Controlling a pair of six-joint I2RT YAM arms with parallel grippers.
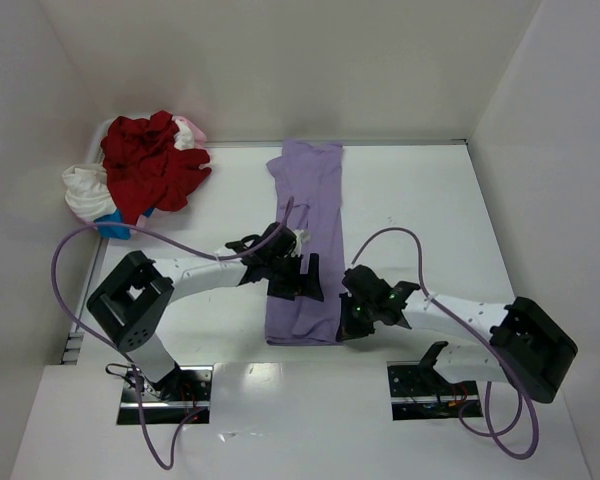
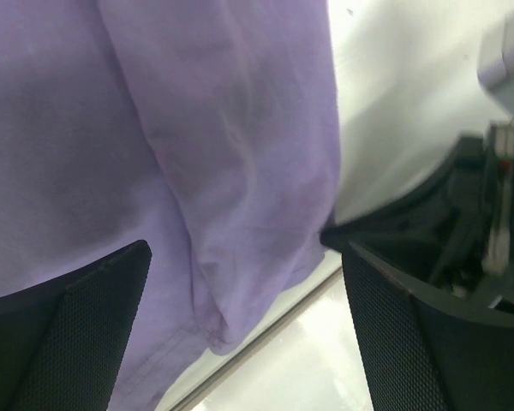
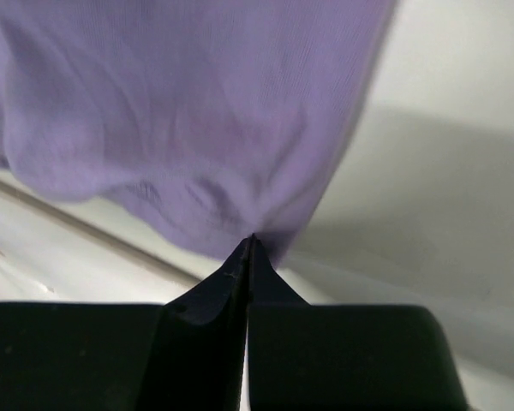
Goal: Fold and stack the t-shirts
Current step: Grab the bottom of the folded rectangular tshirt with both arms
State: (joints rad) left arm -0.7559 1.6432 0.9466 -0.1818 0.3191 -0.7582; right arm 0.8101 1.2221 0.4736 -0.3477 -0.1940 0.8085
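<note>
The lavender t-shirt (image 1: 310, 215) lies as a long narrow folded strip down the middle of the table. My left gripper (image 1: 296, 277) is open and hovers just over the strip's near part; in the left wrist view its fingers (image 2: 64, 342) straddle the cloth (image 2: 197, 128) and its near corner. My right gripper (image 1: 352, 318) is shut on the shirt's near right corner. In the right wrist view the closed tips (image 3: 250, 244) pinch the hem of the purple cloth (image 3: 180, 111), lifting it a little. The red (image 1: 152, 160), white (image 1: 83, 190) and pale pink (image 1: 190, 130) t-shirts lie crumpled in a pile at the far left.
A bit of blue cloth (image 1: 115, 222) shows under the pile. White walls close in the table at the back and both sides. The table's near edge (image 2: 265, 342) runs just below the shirt's hem. A purple cable (image 1: 100, 235) loops over the left arm.
</note>
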